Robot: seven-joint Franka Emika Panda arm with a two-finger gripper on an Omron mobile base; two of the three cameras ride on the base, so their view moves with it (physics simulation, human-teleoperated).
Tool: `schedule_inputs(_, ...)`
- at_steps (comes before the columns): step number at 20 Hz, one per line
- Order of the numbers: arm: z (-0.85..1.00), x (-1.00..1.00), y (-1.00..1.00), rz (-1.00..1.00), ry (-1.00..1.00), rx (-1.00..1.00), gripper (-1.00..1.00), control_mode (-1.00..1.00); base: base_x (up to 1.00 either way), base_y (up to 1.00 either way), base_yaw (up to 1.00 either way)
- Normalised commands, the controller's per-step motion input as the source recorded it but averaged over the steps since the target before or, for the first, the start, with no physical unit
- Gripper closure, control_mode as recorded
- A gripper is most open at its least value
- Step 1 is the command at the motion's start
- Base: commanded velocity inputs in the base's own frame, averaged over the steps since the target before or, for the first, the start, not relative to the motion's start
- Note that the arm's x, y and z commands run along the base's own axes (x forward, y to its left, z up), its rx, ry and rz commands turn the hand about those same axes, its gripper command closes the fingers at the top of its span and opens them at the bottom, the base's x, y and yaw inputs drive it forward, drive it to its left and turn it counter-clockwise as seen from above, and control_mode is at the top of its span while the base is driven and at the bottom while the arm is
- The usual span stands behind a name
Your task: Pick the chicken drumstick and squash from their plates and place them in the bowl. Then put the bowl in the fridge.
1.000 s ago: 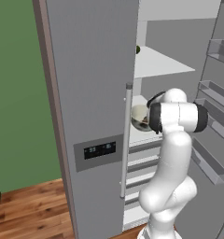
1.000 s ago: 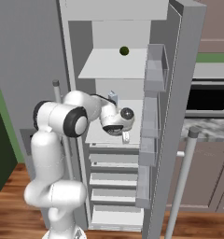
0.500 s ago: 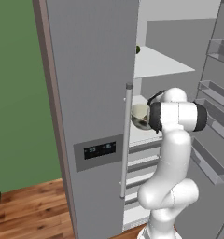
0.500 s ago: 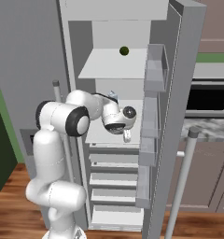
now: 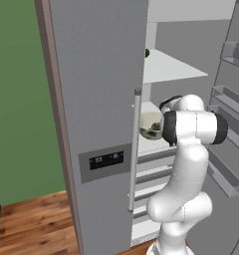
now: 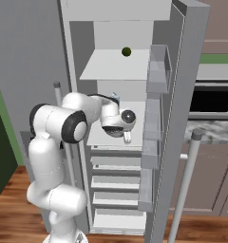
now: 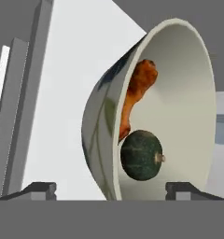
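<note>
In the hand view the bowl [image 7: 179, 93] fills the centre-right, holding the drumstick [image 7: 137, 91] and squash [image 7: 142, 155]. The gripper [image 7: 109, 189] straddles its rim, fingers wide open, inside the open fridge [image 6: 113, 64].

The fridge [image 6: 182, 71] stands open, with white shelves inside. On the upper shelf [image 6: 113, 66] a small dark green ball [image 6: 126, 51] lies near the back edge. On the middle shelf [image 5: 154, 144] rests the bowl [image 5: 150, 125], near its front edge.
</note>
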Motion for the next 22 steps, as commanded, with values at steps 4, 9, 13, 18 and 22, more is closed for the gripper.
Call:
schedule_inputs(4, 0.27, -0.51, -0.04, 0.0, -0.19, -0.05, -1.0, -1.0, 0.0, 0.0, 0.0)
schedule_inputs(9, 0.32, -0.61, 0.04, 0.0, -0.08, -0.05, -1.0, -1.0, 0.0, 0.0, 0.0)
schedule_inputs(13, 0.41, -0.55, 0.09, 0.0, 0.01, -0.02, -1.0, -1.0, 0.0, 0.0, 0.0)
schedule_inputs(18, 0.59, -0.56, 0.0, 0.0, 0.14, 0.0, -1.0, -1.0, 0.0, 0.0, 0.0)
schedule_inputs(22, 0.69, -0.52, -0.03, 0.0, 0.29, 0.0, -1.0, -1.0, 0.0, 0.0, 0.0)
